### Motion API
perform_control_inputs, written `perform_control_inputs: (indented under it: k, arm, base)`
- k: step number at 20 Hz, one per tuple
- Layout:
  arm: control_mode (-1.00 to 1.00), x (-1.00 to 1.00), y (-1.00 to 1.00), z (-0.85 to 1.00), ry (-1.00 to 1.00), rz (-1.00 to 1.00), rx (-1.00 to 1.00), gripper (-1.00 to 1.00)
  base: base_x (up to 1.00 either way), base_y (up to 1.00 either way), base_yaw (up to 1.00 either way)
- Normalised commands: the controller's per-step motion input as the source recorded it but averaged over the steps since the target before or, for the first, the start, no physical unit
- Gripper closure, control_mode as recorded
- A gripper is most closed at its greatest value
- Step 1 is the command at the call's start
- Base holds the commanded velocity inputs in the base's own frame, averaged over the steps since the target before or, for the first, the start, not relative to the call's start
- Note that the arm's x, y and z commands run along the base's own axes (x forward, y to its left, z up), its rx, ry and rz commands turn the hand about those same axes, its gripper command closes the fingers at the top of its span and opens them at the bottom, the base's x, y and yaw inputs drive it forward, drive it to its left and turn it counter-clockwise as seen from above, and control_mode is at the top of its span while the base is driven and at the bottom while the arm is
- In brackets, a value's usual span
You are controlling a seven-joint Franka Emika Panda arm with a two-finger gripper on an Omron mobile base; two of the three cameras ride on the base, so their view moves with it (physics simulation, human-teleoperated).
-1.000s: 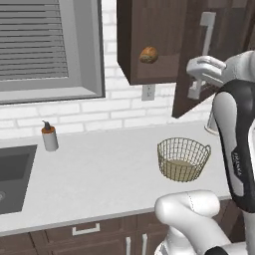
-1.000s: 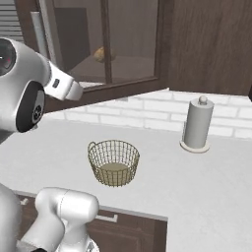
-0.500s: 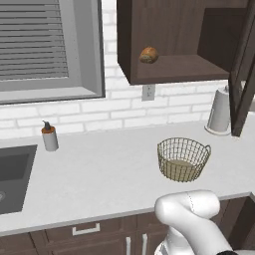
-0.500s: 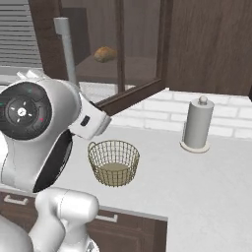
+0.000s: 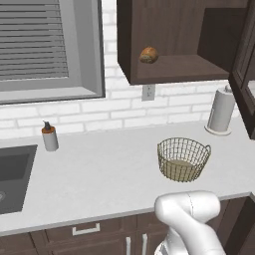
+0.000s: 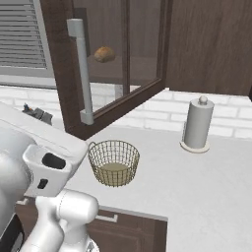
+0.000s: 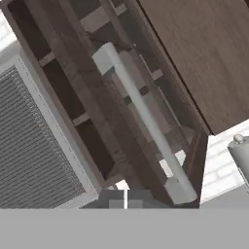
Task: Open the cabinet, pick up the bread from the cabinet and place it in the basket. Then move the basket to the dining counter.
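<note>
One cabinet [image 5: 179,40] hangs on the brick wall with its glass-panelled door [image 6: 115,64] swung wide open. One bread [image 5: 148,55] roll sits on the cabinet's shelf, near the shelf's left end in the left base view, and shows through the door glass in the right base view [image 6: 104,54].

The door carries one long silver bar handle [image 7: 143,119]. In the hand view the handle runs diagonally across the picture, ahead of the fingers [image 7: 125,200] and apart from them. The two fingers are clenched together with nothing between them; just their dark tips show at the bottom of that view.

One basket [image 5: 183,159] of tan wire mesh stands upright on the counter [image 5: 99,174], below the open cabinet and well below the bread. Nothing lies in it but its beige base.

One paper towel roll [image 5: 220,110] stands upright on its holder toward the back of the counter, off to the side of the basket and apart from it. One small soap bottle [image 5: 49,136] stands further along the counter, next to the one sink [image 5: 12,174]. One window [image 5: 47,45] with closed blinds sits above the sink, beside the cabinet.
</note>
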Motion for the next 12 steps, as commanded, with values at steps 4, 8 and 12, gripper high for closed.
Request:
perform_control_inputs:
  k: [4, 8, 12]
  arm:
    - [-1.0, -0.24, 1.0, 0.0, -0.29, -0.21, -0.06, 1.0]
    - [-1.0, 0.05, 1.0, 0.0, -0.3, -0.27, -0.21, 1.0]
    - [-1.0, 0.72, 1.0, -0.01, -0.1, -0.4, -0.27, 1.0]
  base:
    - [0.0, 0.0, 0.0]
    - [0.0, 0.0, 0.0]
    - [0.0, 0.0, 0.0]
